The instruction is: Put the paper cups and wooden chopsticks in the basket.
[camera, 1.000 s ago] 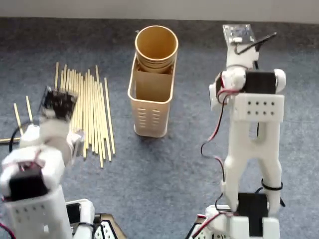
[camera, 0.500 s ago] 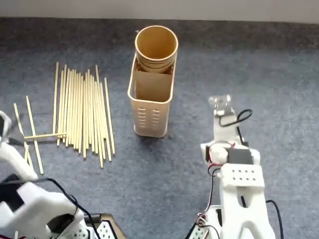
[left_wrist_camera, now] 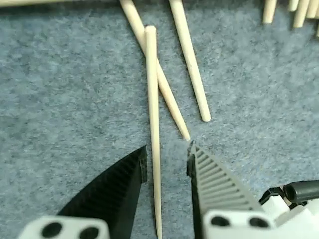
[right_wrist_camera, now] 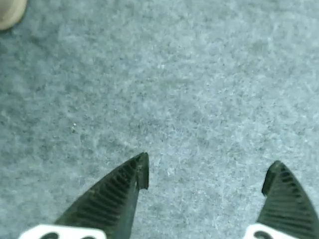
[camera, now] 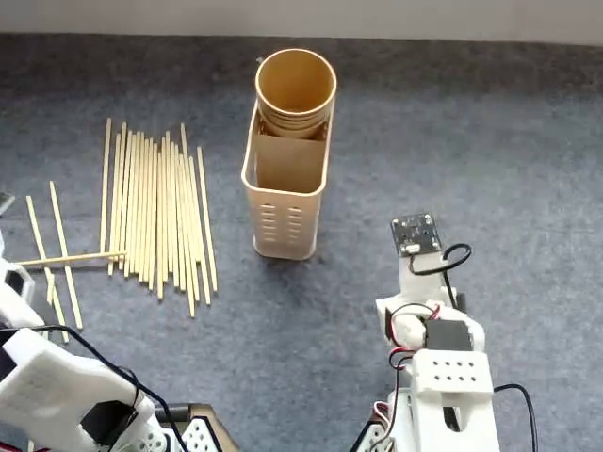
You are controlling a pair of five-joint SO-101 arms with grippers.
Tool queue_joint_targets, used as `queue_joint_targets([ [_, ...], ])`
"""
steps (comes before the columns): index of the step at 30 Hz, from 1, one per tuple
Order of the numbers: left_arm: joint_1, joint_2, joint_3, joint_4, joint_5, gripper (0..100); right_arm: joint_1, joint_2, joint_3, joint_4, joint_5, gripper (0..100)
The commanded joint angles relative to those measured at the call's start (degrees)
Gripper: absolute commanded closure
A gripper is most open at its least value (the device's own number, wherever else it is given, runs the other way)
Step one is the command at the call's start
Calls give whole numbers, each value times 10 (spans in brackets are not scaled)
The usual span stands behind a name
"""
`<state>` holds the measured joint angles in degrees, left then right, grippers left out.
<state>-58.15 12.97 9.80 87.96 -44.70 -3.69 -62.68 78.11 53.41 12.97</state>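
- At upper centre of the high view, the cups (camera: 295,87) sit stacked in the far end of the basket (camera: 283,212), so that half of the task looks done
- Left of the basket, the chopsticks (camera: 155,212) lie bundled on the carpet (camera: 528,169), none in the basket yet; a few strays (camera: 57,254) lie apart near the left edge, one crossing the others
- Left gripper (left_wrist_camera: 167,153) hangs low over the strays, jaws spread with one stick (left_wrist_camera: 151,89) between them, likely lined up for a pinch
- Right gripper (right_wrist_camera: 208,167) is spread wide over bare carpet, holding nothing; its arm (camera: 443,367) sits at lower right, probably to keep clear
- Grey carpet covers the work surface; a pale wall (camera: 301,14) runs along the top edge
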Motion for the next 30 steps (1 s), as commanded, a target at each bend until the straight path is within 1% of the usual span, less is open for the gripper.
queue_joint_targets([
  [1,-2,-6,31,-46,-9,818,5,-35,6,-8,4,641],
  [14,-4,-4,143,-194,-11,822,5,-62,25,-7,4,641],
  [16,-5,-4,152,-213,-11,878,5,-62,25,-7,4,641],
  [18,-5,-4,150,-218,-11,985,5,-62,25,-7,4,641],
  [19,-4,-8,145,-217,-11,1000,5,-62,26,-8,4,641],
  [20,-3,-9,138,-217,-11,982,5,-61,26,-8,4,641],
  [22,0,-10,116,-209,-8,996,5,-60,27,-8,4,641],
  [23,0,-10,100,-193,-8,996,4,-60,28,-8,4,641],
  [27,29,-10,12,-93,-6,995,4,-61,52,-30,4,641],
  [30,64,-10,-87,-20,31,995,4,-61,65,-49,4,641],
])
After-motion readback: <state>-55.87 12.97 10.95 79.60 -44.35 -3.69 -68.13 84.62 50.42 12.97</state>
